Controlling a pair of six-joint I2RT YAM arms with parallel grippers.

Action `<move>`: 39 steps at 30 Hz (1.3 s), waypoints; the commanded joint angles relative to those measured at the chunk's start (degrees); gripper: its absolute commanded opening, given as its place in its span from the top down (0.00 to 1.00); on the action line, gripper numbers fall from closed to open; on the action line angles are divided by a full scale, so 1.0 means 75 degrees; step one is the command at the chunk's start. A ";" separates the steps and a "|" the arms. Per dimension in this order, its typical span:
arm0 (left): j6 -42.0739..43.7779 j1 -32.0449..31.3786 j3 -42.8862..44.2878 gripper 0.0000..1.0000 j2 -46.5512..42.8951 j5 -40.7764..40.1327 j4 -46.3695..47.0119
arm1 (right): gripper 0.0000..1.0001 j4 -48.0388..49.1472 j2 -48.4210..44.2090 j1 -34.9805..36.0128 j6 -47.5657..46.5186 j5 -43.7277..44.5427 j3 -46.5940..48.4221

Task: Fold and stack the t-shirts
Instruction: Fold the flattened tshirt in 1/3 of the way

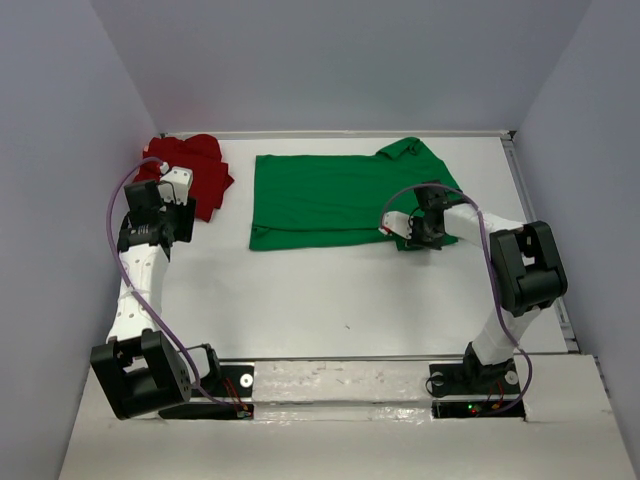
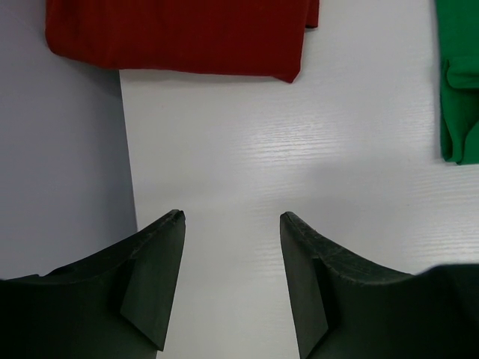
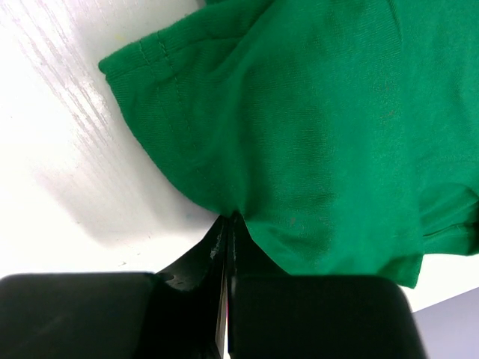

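Observation:
The bright green t-shirt [image 1: 330,200] lies spread on the white table at the back middle, with its right part bunched. My right gripper [image 1: 408,232] is shut on the green t-shirt's [image 3: 314,127] near right edge, the cloth pinched at the fingertips [image 3: 229,221]. The deep red t-shirt [image 1: 195,172] lies crumpled at the back left corner; its near edge shows in the left wrist view [image 2: 179,37]. My left gripper [image 2: 232,224] is open and empty over bare table, just in front of the red t-shirt.
Grey walls enclose the table [image 1: 330,300] on the left, back and right. The left wall [image 2: 60,172] stands close beside my left gripper. A green edge [image 2: 458,90] shows at the far right of the left wrist view.

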 commanded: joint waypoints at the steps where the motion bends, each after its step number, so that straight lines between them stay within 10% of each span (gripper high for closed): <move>1: -0.0018 0.0046 0.0028 0.34 -0.0229 0.0171 0.0128 | 1.00 -0.0149 -0.0167 0.0000 0.0188 -0.0011 0.0337; 39: 0.0017 0.0046 -0.0089 0.34 -0.0382 0.0475 0.0093 | 1.00 -0.0360 0.0793 0.0000 0.1184 0.0458 0.3244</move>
